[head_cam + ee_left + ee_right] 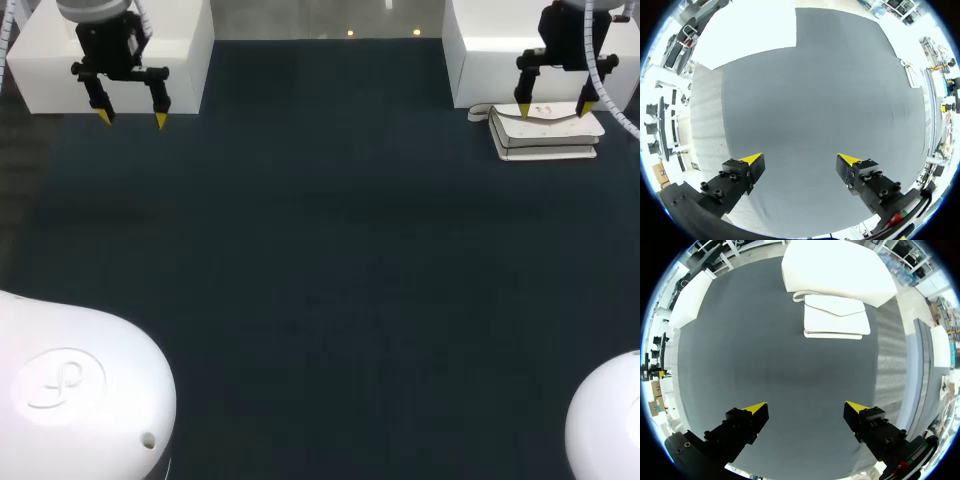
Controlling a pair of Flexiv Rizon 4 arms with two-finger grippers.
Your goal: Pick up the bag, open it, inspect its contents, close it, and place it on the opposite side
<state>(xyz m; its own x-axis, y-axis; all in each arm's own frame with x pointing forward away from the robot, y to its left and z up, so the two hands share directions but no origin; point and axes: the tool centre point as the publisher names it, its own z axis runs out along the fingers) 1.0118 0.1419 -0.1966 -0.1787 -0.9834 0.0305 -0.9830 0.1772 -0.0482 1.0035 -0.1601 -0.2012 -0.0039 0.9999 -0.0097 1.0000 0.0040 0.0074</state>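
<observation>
Bag [545, 132]: white, flap shut, lying flat at 1 o'clock on the table [320, 260], strap loop [481, 112] at its 9 o'clock side. Right claw [555, 108] is wide and empty; the bag is ahead of the fingers, not between them.

Step, I judge: the pick-up. I'd descend squarely, straddle the flap edge and close slowly, since a flat bag may slide.

White block [480, 60] sits just behind the bag at 12; keep the wrist off it. Left claw [132, 118] at 11 is wide, empty and well apart, by a second block [190, 50].
</observation>
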